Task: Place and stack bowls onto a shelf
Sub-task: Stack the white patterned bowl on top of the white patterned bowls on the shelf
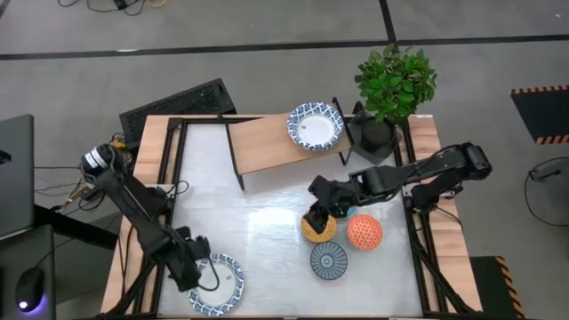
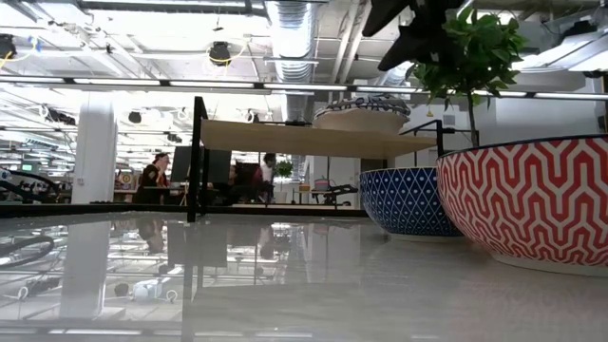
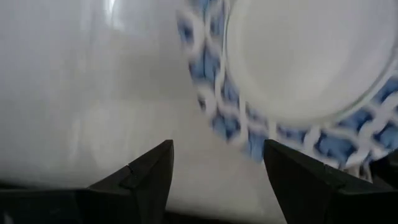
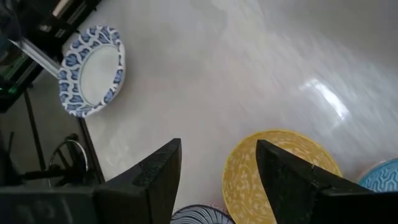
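Observation:
A wide white bowl with a blue patterned rim rests on its base on the table near the front left. My left gripper points down over its left edge, open; in the left wrist view the rim lies just beyond the fingers. My right gripper hangs open above the yellow-orange bowl, touching nothing. Beside that bowl stand the orange-red bowl and the dark blue bowl. Another white bowl sits on the wooden shelf.
A potted plant in a black pot stands at the far right, next to the shelf's end. The table's middle is bare. A light blue rim shows at the edge of the right wrist view. People sit far off in the room.

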